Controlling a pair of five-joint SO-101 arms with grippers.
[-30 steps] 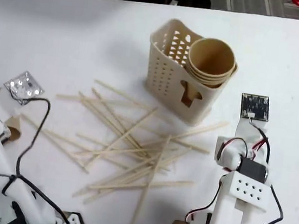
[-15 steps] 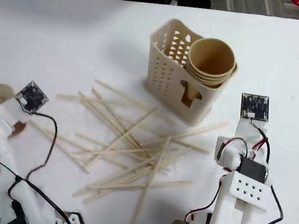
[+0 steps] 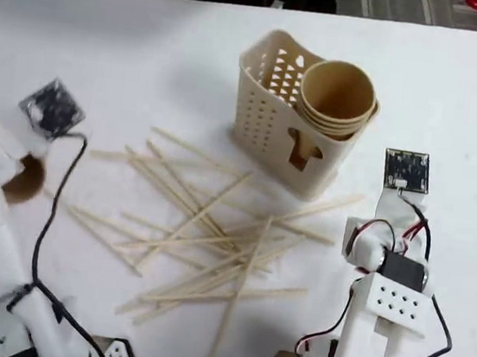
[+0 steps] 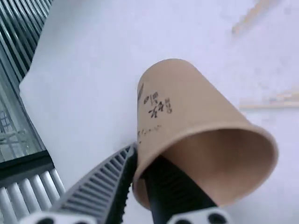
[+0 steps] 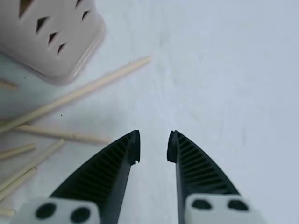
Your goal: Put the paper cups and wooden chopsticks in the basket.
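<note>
I am holding a brown paper cup (image 4: 187,116) in my left gripper (image 4: 140,163), one jaw tucked inside its mouth and the other lying against the outside, the two pinching the cup's wall between them. The cup is lying tilted at the left edge of the white table (image 3: 130,69), well apart from the cream perforated plastic basket (image 3: 271,122). So I judge the cup step to be in hand: what is coming next is carrying this cup across and lowering it, bottom first, onto the stack of brown paper cups (image 3: 337,95) already sitting in the basket's right half. That is calling for turning the cup upright and lining it up over the stack, so that it is nesting rather than catching the rim. The pale wooden chopsticks (image 3: 205,235) are lying scattered and crossed over the table between me and the basket, none yet inside, so I should be travelling high over them. My right gripper (image 5: 153,148) is hanging near the basket's corner, jaws slightly spread and holding nothing, beside a few stray chopsticks.
</note>
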